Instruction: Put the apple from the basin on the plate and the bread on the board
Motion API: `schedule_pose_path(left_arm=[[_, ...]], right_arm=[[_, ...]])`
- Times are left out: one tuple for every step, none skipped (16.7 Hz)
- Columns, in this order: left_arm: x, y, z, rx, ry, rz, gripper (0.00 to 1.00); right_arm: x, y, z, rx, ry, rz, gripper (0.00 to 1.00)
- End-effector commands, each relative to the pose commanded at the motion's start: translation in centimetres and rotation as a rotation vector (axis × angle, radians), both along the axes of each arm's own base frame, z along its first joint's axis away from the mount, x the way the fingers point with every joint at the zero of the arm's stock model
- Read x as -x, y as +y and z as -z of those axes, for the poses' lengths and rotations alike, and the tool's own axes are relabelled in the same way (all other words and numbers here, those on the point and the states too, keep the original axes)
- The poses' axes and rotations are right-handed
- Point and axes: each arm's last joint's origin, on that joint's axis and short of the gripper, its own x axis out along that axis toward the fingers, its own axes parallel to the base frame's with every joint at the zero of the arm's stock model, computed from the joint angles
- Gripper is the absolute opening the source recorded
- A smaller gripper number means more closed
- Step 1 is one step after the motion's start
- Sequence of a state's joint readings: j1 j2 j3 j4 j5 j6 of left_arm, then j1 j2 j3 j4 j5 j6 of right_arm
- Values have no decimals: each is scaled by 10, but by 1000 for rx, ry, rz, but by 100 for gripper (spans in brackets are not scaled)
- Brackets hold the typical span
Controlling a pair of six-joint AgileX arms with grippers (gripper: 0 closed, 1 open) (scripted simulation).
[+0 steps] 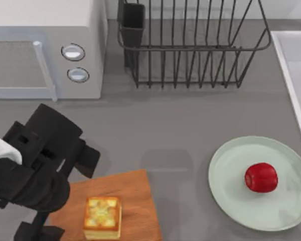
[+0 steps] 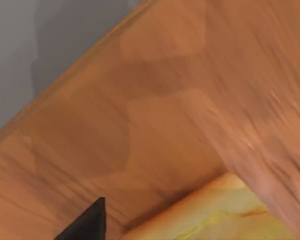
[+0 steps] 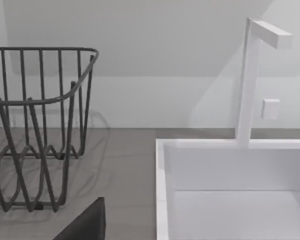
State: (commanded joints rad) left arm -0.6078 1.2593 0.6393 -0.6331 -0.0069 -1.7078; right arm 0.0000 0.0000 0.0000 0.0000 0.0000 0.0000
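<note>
The red apple rests on the pale green plate at the right of the table. The bread, a thick golden slice, lies flat on the wooden board at the front left. My left gripper hovers over the board's left part, just left of the bread, open and holding nothing. In the left wrist view one dark fingertip hangs above the board, apart from the bread. The white basin lies at the right edge. A dark part of my right gripper sits near the basin.
A white microwave stands at the back left. A black wire dish rack stands at the back middle, also visible as the rack beside the basin. A white tap rises behind the basin. Grey counter lies between board and plate.
</note>
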Motion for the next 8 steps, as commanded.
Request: schedule_pose_path(left_arm=[[3, 10, -3, 5, -73, 65, 100], [7, 20, -6, 3, -155, 131, 100], [12, 30, -8, -7, -245, 198, 100], [16, 40, -11, -29, -341, 264, 100], [21, 49, -13, -62, -443, 329, 100], [26, 58, -14, -108, -548, 390, 100], [31, 66, -15, -167, -652, 447, 100], [36, 74, -15, -238, -753, 497, 100]], right_arm=[[0, 0, 0, 0, 0, 0, 100], [0, 0, 0, 0, 0, 0, 100], [0, 0, 0, 0, 0, 0, 100], [0, 0, 0, 0, 0, 0, 100], [0, 0, 0, 0, 0, 0, 100], [0, 0, 0, 0, 0, 0, 100], [0, 0, 0, 0, 0, 0, 100], [0, 0, 0, 0, 0, 0, 100]])
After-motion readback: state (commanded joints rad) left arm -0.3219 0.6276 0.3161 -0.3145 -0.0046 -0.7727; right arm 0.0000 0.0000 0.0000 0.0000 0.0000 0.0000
